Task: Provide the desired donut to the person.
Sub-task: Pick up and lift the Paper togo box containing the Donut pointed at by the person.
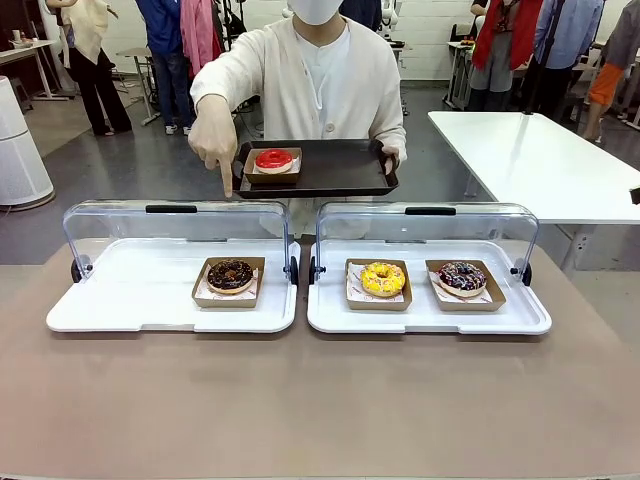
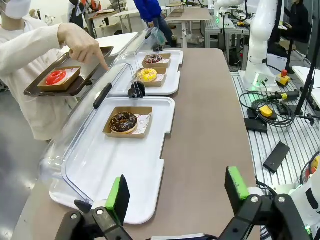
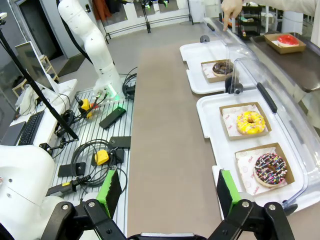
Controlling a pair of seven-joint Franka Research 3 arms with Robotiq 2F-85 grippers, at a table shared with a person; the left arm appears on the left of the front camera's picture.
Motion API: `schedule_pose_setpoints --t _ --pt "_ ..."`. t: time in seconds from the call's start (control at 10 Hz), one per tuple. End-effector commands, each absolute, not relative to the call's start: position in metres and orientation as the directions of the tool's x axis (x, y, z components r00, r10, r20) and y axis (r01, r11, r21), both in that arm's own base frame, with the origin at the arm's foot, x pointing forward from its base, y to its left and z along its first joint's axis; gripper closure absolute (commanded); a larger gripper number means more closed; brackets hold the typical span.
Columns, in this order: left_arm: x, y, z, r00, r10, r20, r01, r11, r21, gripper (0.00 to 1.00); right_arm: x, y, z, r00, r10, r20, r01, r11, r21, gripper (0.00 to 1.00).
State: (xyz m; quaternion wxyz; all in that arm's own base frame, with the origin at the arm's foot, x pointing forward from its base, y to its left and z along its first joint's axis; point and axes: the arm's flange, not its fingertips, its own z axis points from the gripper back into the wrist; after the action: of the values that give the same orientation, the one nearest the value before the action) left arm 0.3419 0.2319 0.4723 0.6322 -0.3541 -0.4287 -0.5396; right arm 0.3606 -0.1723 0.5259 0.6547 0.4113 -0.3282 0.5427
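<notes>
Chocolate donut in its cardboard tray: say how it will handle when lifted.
The cardboard tray looks thin, so it probably flexes if pinched by one wall. The chocolate donut rests on a paper liner, so it may slide if tilted. Its topping likely smears or dents under a direct pinch.

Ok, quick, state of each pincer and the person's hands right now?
Left pincer: open, empty.
Right pincer: open, empty.
Person's pointing hand: empty, aimed toward the chocolate donut.
Person's other hand: holding the tray.

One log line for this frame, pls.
person's hand points down at left case | chocolate donut there, untouched | left end effector open | right end effector open
</notes>
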Motion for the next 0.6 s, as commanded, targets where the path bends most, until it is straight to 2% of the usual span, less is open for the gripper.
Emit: schedule_pose_setpoints --t 0.0,0.5 --pt "0.3404 0.2315 0.4701 0.045 -0.384 0.922 0.984 0.176 0.025 0.0 0.3603 -0.1713 0.5259 0.19 0.435 0.88 -0.982 0.067 0.178 0.0" --pt "0.3404 0.2315 0.4701 0.045 -0.384 0.922 0.984 0.176 0.025 0.0 0.3603 -0.1713 0.5259 0.19 0.435 0.88 -0.982 0.067 0.178 0.0"
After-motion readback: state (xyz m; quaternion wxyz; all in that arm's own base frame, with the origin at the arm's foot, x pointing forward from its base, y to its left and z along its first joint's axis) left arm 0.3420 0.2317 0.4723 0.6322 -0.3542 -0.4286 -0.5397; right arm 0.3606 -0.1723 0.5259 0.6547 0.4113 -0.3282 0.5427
